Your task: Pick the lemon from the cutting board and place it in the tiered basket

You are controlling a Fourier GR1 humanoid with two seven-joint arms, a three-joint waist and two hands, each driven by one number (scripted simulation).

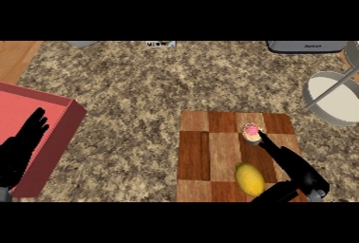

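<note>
A speckled granite counter fills the view, with a checkered wooden cutting board lying on it at the near right. The lemon sits on the near part of that board, not lifted, so the pick has not yet happened and, in my judgement, the whole carry is still ahead.

Just to the right of the lemon is the right hand. Its fingers are stretched out straight toward the far side, with the thumb spread low beside the fruit, and it holds nothing. One fingertip reaches a small pink-topped cupcake standing farther back on the board; whether it actually touches it I cannot tell.

Well away on the far right, a white round basket with a grey rim and upright bar looks like the tiered basket the lemon is meant for.

At the left edge the left hand rests open, fingers up, over a red box. A grey appliance shows at the far edge.
</note>
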